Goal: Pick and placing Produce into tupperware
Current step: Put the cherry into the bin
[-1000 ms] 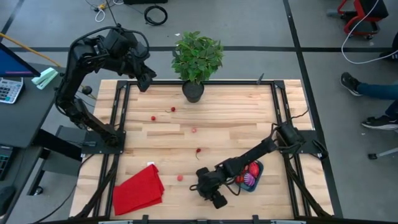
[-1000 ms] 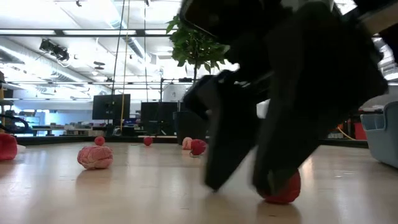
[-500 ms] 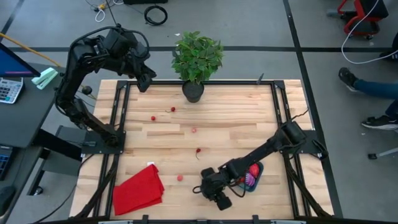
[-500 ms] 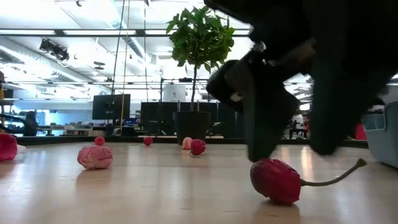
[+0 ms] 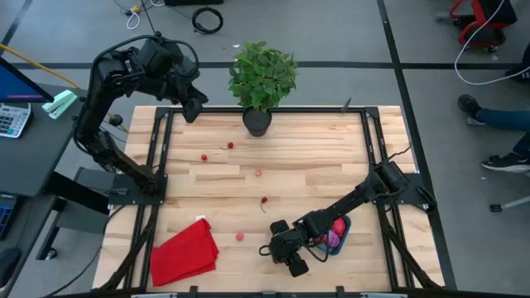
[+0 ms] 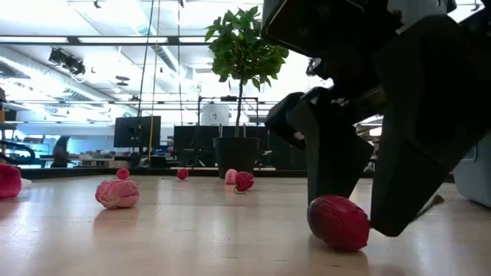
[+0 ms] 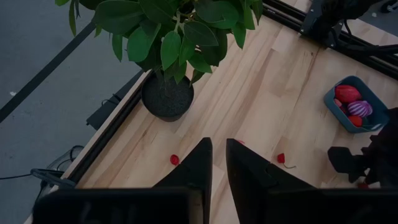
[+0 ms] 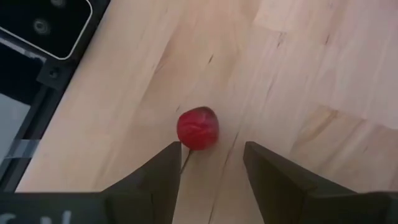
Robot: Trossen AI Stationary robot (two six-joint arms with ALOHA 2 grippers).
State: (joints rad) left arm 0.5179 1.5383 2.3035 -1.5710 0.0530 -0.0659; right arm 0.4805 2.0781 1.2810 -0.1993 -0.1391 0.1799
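My right gripper [image 5: 291, 258] is low over the table near its front edge, open. A dark red cherry [image 8: 197, 129] lies on the wood just ahead of its fingertips; in the low view the cherry [image 6: 338, 222] sits in front of the two fingers. The teal tupperware [image 5: 346, 223] stands on the table just right of that gripper, half under the right arm. It holds a red piece and the purple striped piece [image 7: 359, 108]. Several small red and pink pieces [image 5: 240, 236] lie scattered over the table. My left gripper [image 5: 192, 112] waits, slightly open and empty, high over the far left corner.
A black potted plant [image 5: 257, 120] stands at the middle of the far edge. A red cloth [image 5: 184, 252] lies at the front left. Metal rails [image 5: 157, 165] run along the table's left and right sides. A person's shoes [image 5: 472, 106] show on the floor at the right.
My right gripper stood over the cherry, then rose and shifted a little toward the table's right, uncovering the cherry and its stem. It has come down again with its fingers just behind the cherry. The cherry has stayed on the table.
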